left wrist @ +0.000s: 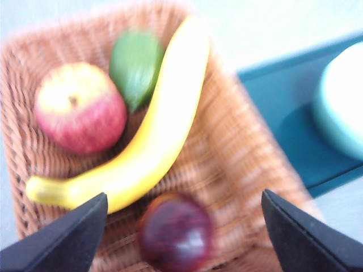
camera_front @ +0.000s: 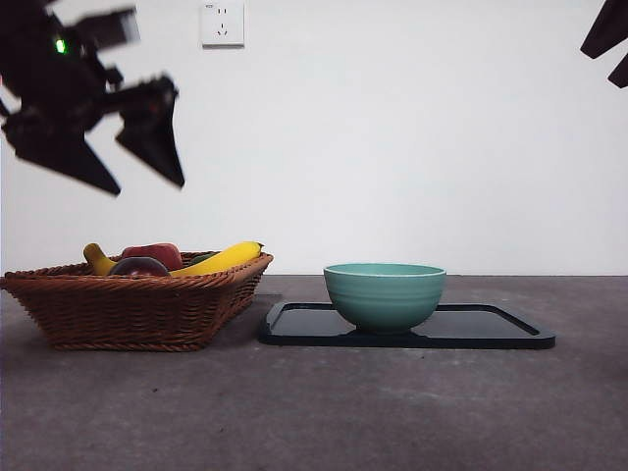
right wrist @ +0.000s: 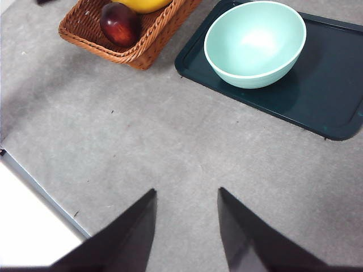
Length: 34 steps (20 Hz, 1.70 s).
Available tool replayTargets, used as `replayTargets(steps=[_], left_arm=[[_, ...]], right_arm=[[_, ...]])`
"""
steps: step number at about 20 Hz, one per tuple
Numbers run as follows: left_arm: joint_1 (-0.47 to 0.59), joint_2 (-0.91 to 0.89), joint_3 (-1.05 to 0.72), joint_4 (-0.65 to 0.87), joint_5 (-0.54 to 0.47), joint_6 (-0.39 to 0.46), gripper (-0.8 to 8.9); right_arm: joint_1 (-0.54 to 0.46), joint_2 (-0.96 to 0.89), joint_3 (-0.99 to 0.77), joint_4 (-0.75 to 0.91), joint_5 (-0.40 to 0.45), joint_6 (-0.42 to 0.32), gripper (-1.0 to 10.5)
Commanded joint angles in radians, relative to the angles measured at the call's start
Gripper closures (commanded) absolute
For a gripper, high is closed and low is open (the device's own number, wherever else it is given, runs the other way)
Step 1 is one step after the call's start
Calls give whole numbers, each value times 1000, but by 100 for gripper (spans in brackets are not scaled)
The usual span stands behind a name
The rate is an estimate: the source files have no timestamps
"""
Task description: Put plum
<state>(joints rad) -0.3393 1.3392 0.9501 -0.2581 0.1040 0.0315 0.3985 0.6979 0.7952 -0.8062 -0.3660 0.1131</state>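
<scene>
Grey table (camera_front: 314,412), white wall — left gripper (left wrist: 181,226) jaws wide above basketed plum (left wrist: 177,233); right gripper (right wrist: 186,226) parted.

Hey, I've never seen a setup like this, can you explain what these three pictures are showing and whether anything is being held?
This is a two-armed table robot. One picture looks level across the table; the other two come from cameras on each wrist. On the grey table sit a brown wicker basket holding a yellow banana, a red apple, a green fruit and the dark maroon plum, and a dark tray carrying a teal bowl. The left gripper hovers open above the plum. The right gripper waits, open. Nothing is held.
</scene>
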Motion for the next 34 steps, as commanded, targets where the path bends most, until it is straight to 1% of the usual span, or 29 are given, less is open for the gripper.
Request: replayTargets(steps=[1, 2, 4, 10, 14, 16, 27, 28, 29, 30, 32, 34], left_arm=[[-14, -60, 24, -3, 84, -33, 377], [-19, -94, 24, -18, 130, -48, 377], [-24, -153, 24, -62, 208, -51, 377], [-29, -293, 24, -310, 357, -47, 377], [-29, -329, 24, -478, 434, -16, 377], [-29, -333, 24, -529, 478, -2, 377], [-29, -334, 24, -532, 484, 9, 377], [-29, -334, 24, -532, 484, 9, 377], [-29, -334, 24, -531, 484, 9, 377], [-29, -334, 24, -532, 484, 9, 377], [-29, -334, 24, -532, 484, 9, 377], [-29, -334, 24, -532, 484, 9, 377]], right_arm=[[5, 6, 10, 10, 0, 14, 773], [5, 6, 10, 10, 0, 14, 773], [5, 6, 10, 10, 0, 14, 773], [5, 6, 10, 10, 0, 14, 773], [5, 6, 10, 10, 0, 14, 773], [5, 6, 10, 10, 0, 14, 773], [5, 6, 10, 10, 0, 26, 773], [5, 7, 10, 13, 5, 54, 773], [5, 10, 10, 21, 26, 112, 773], [4, 19, 13, 26, 37, 150, 769], [3, 54, 21, 61, 52, 196, 720], [3, 121, 37, 112, 57, 219, 703]])
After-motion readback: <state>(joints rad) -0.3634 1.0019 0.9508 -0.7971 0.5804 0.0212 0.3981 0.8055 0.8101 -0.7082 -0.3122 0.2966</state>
